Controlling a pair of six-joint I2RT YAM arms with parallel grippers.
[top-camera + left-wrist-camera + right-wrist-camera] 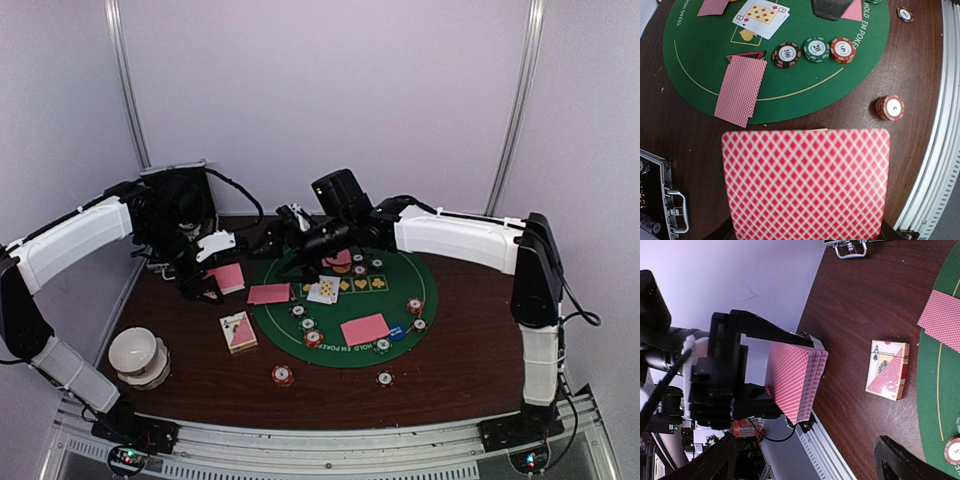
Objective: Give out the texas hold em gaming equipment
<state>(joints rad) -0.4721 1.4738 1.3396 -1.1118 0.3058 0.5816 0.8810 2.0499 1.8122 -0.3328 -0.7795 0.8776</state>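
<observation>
**Q:** Left arm: what do the jaws hold?

**A:** My left gripper has its jaws clamped on a stack of pink-backed cards. The stack is held backs up over the bare tabletop, at nine o'clock off the green mat.

**Q:** Right arm?

**A:** My right gripper has its jaws wide apart. It points at the held stack from the mat side.

**Q:** Where do the other pieces lie?

**A:**
- A face-down card overlaps the mat's rim at nine o'clock.
- The face-up cards lie near the mat's centre.
- A row of three chips sits between those cards and the mat's six o'clock edge.
- A second face-down card lies at six o'clock, with a blue disc just beside it at its three o'clock.
- A red chip stack stands on the tabletop at seven o'clock off the mat.
- A card box lies just beside the rim at eight o'clock.
- A white bowl stands farther out in the same direction.
</observation>
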